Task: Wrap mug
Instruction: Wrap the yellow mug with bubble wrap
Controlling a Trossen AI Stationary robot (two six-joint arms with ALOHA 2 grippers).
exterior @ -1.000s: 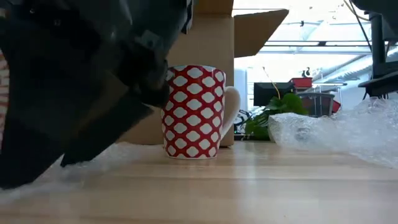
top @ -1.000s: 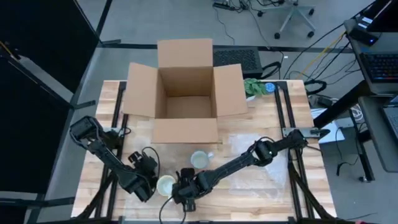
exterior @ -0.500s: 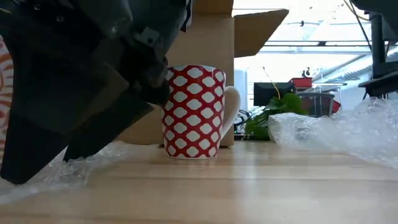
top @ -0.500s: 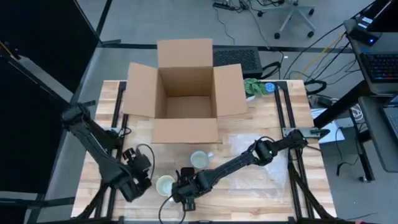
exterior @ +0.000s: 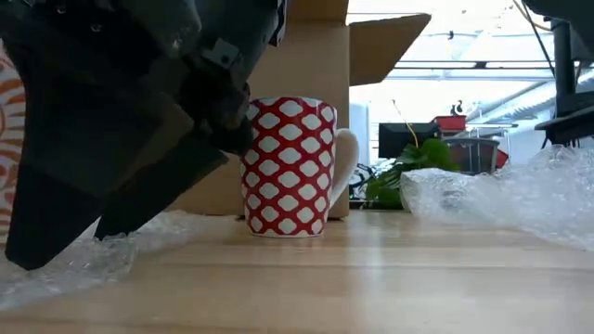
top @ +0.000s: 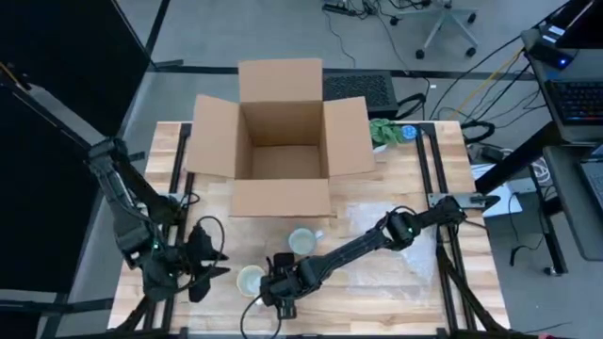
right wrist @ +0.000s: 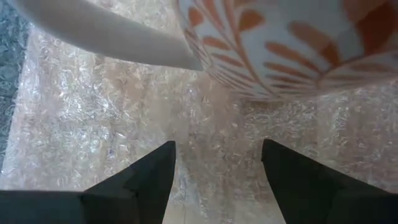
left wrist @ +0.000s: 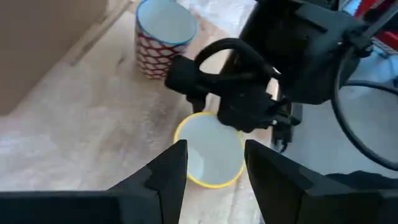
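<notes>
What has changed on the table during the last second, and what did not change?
The left gripper drew back from the yellow-rimmed mug toward the table's left edge, its arm folding back; its fingers are open and empty. The right gripper, the red mug, the bubble wrap and the cardboard box stayed as they were.

Open cardboard box [top: 281,132] at table's far edge, green plant [top: 382,133] beside it, office chair [top: 448,21] beyond

floor [top: 245,28]: grey | office chair [top: 443,21] (far side) | cables [top: 490,75] | windows [exterior: 445,93]: bright
</notes>
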